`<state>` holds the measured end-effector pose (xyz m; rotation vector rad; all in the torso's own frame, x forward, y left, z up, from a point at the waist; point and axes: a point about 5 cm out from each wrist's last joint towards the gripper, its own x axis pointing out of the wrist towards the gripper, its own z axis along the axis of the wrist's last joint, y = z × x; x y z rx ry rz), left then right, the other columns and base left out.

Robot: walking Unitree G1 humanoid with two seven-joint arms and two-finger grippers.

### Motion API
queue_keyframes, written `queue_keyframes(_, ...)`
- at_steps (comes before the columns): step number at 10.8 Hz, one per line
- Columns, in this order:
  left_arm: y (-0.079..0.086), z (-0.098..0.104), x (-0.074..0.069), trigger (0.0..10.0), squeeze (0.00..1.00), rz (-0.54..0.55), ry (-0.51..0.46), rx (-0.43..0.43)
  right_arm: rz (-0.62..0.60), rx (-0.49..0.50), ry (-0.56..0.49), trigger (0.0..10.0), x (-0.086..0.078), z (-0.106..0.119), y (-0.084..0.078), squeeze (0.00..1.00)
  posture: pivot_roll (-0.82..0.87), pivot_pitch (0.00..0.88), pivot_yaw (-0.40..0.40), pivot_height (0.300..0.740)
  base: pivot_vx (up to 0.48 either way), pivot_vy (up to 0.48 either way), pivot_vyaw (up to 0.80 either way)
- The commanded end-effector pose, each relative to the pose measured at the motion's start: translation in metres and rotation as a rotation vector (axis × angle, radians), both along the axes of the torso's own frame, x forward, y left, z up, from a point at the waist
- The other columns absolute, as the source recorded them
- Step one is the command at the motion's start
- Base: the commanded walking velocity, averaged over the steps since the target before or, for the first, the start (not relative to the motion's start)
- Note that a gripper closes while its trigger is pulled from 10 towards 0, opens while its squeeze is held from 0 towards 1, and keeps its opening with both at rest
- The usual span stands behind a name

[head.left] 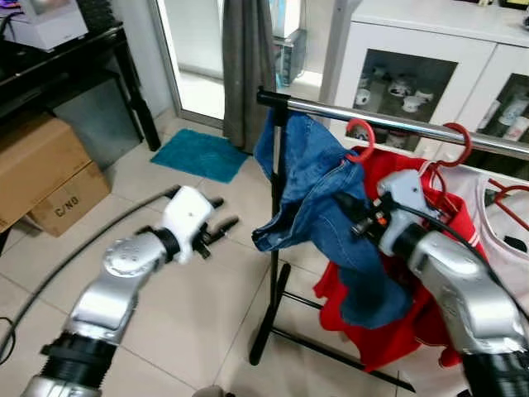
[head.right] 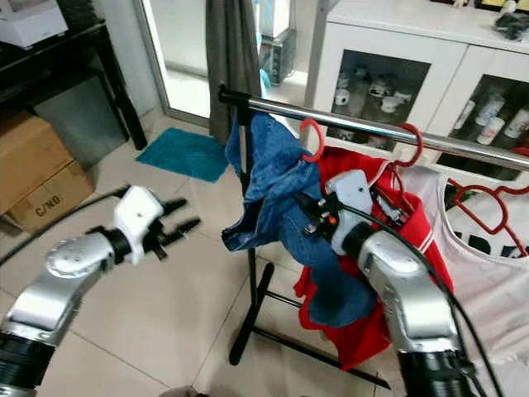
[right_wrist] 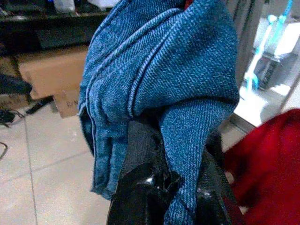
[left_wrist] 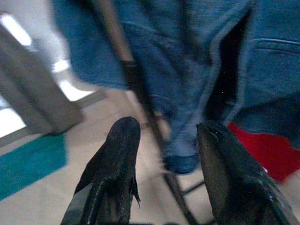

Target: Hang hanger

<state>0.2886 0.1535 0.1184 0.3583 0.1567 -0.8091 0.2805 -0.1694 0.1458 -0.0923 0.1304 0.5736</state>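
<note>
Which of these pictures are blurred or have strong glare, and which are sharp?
Left wrist view: blurred throughout, the jeans and the left gripper are soft. Right wrist view: the denim weave is sharp close up, the background is soft. Eye views: mostly sharp, with bright daylight washing out the doorway and a shine on the metal rail.

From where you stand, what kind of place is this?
Probably a room in a home: a clothes rail hung with a red and a white top, a glass-door cabinet and a teal mat on tiles.
</note>
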Motion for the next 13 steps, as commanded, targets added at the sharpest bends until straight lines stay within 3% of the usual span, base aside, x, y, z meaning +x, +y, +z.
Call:
queue_keyframes(1,-0.011,-0.001,-0.001,10.0,0.25,-0.077,0.014,-0.013,0.010,-0.010,-0.012,0.0,-0.004,0.005,0.002,0.00,-0.01,0.000,0.058,0.740,0.000,0.000,0.00)
queue_keyframes(2,-0.021,-0.005,-0.002,10.0,0.44,-0.144,0.052,-0.051,0.031,-0.016,-0.005,0.0,-0.010,0.005,0.004,0.00,-0.02,0.000,0.065,0.740,0.000,0.000,0.00)
queue_keyframes(3,-0.027,-0.010,-0.002,10.0,1.00,-0.203,0.064,-0.033,0.060,-0.015,-0.001,0.0,-0.017,0.008,0.008,0.00,-0.03,0.000,0.070,0.740,0.000,0.000,0.00)
queue_keyframes(5,-0.023,-0.005,0.016,10.0,1.00,-0.161,-0.024,0.002,0.145,-0.028,0.017,0.0,-0.031,0.012,0.011,0.00,-0.04,0.000,0.074,0.740,0.000,0.000,0.00)
queue_keyframes(7,-0.027,-0.011,0.018,10.0,1.00,-0.232,0.020,-0.003,0.212,-0.027,0.037,0.0,-0.044,0.015,0.013,0.00,-0.06,0.000,0.082,0.740,0.000,0.000,0.00)
queue_keyframes(8,-0.036,-0.014,0.013,8.7,0.87,-0.319,0.070,-0.056,0.220,-0.031,0.043,0.0,-0.047,0.017,0.013,0.00,-0.07,0.000,0.087,0.740,0.000,0.000,0.00)
queue_keyframes(9,-0.041,-0.016,0.009,0.0,0.38,-0.357,0.097,-0.094,0.217,-0.033,0.042,0.0,-0.048,0.018,0.013,0.00,-0.08,0.000,0.097,0.740,0.000,0.000,0.00)
queue_keyframes(10,-0.044,-0.019,0.006,0.0,0.00,-0.394,0.119,-0.109,0.217,-0.035,0.044,0.0,-0.049,0.018,0.013,0.00,-0.08,0.000,0.097,0.740,0.000,0.000,0.00)
queue_keyframes(13,-0.037,-0.021,0.016,0.0,0.00,-0.285,0.054,-0.058,0.249,-0.043,0.057,0.0,-0.052,0.019,0.014,0.00,-0.08,0.000,0.081,0.740,0.000,0.000,0.00)
